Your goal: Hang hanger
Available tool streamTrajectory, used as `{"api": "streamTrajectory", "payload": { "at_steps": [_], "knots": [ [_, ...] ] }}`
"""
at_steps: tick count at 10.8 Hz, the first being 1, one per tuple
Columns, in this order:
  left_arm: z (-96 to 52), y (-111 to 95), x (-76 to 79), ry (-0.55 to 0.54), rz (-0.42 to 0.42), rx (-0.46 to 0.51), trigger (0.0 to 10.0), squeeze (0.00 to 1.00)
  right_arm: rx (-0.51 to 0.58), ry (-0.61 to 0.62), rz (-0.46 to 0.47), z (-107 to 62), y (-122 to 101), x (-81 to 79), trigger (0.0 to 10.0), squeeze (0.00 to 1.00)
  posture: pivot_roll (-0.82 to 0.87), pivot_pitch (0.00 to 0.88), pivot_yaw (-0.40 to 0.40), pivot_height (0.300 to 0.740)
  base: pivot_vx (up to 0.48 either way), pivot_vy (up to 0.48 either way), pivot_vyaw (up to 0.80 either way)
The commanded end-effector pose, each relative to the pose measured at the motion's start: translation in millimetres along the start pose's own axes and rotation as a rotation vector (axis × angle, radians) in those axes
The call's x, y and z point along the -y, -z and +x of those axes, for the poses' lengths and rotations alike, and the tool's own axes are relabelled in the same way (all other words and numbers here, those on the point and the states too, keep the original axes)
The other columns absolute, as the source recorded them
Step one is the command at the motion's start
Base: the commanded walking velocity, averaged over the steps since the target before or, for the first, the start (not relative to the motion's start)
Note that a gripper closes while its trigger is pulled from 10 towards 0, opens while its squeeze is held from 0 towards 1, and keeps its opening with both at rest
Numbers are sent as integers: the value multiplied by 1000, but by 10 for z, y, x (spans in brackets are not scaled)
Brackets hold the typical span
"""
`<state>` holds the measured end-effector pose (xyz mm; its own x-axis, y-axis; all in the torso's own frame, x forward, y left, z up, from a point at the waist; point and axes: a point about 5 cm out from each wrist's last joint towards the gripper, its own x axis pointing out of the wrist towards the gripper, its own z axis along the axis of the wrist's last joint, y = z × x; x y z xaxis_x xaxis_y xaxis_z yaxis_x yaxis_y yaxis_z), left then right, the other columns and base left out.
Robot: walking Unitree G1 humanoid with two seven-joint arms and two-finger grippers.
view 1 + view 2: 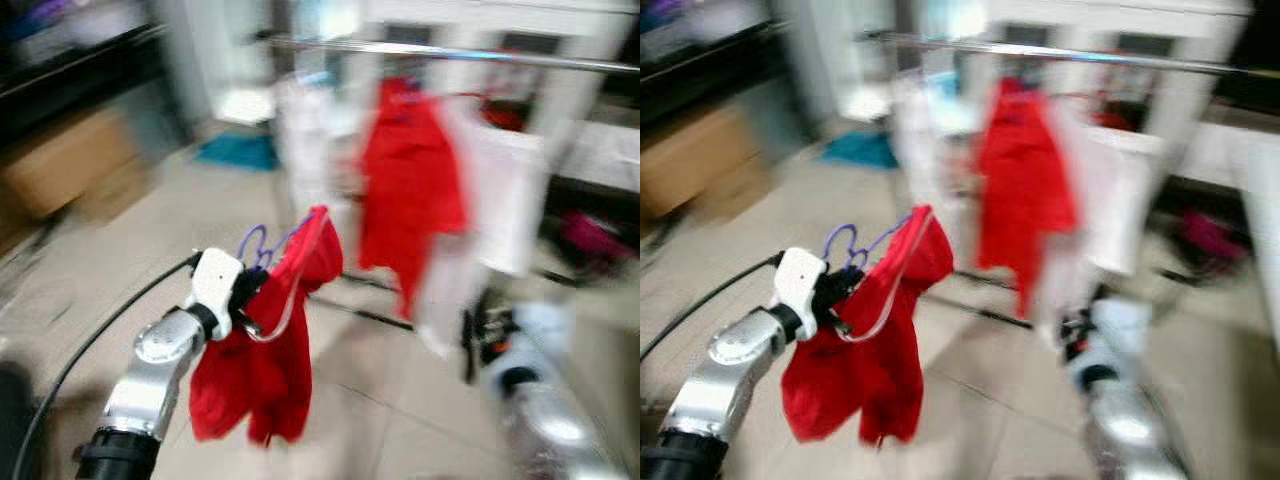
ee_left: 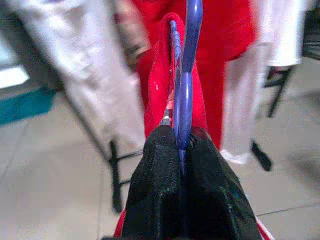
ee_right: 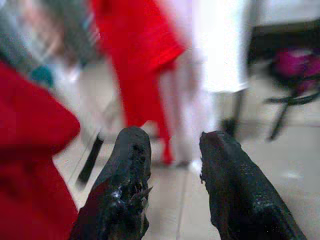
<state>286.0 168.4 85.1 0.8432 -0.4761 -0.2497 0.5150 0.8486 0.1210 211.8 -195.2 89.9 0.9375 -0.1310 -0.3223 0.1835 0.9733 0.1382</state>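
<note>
My left gripper (image 1: 248,292) is shut on a blue hanger (image 2: 186,75) that carries a red garment (image 1: 265,350), held up in front of me at the lower left. Its purple-blue hook (image 1: 254,243) sticks up above the fingers. Ahead stands a clothes rack with a metal rail (image 1: 450,52) across the top. On it hang a red garment (image 1: 410,185) and white garments (image 1: 500,195). My right gripper (image 3: 172,165) is open and holds nothing, low at the right, pointing toward the rack.
The eye views are blurred. A cardboard box (image 1: 65,160) and dark shelving stand at the left. A teal item (image 1: 235,150) lies on the tiled floor behind the rack. The rack's black foot bar (image 1: 360,312) runs along the floor. A pink item (image 1: 590,235) lies at the right.
</note>
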Motion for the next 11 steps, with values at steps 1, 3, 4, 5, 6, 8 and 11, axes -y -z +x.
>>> {"api": "streamTrajectory", "payload": {
  "at_steps": [1, 3, 4, 5, 6, 8, 11],
  "knots": [
    [5, -126, -60, -16, 27, 42, 10000, 0, 5, -14, 42, -12, -9, -60, 10000, 0, -212, 0, 103, 740, 0, 398, -800],
    [34, -151, -29, -14, 23, 49, 10000, 0, 12, 25, 44, 12, -34, -59, 10000, 0, -218, 0, 101, 740, 0, 399, -791],
    [56, -160, 3, -9, 20, 52, 10000, 0, 4, 44, 11, 25, -35, -54, 10000, 0, -222, 0, 96, 740, 0, 398, -706],
    [68, -161, 21, -7, 19, 54, 10000, 0, 2, 46, 2, 27, -35, -54, 10000, 0, -223, 0, 95, 740, 0, 405, -744],
    [89, -172, 29, -7, 17, 56, 10000, 0, 23, 37, -4, 36, -68, -80, 10000, 0, -225, 0, 95, 740, 0, 401, -744],
    [112, -197, 12, -14, 22, 57, 10000, 0, 5, 54, 0, 59, -38, -86, 10000, 0, -224, 0, 94, 740, 0, 399, -747],
    [123, -206, 6, -12, 30, 54, 10000, 0, -11, 23, -21, 68, -23, -160, 10000, 0, -222, 0, 100, 740, 0, 400, -765]
  ]
}}
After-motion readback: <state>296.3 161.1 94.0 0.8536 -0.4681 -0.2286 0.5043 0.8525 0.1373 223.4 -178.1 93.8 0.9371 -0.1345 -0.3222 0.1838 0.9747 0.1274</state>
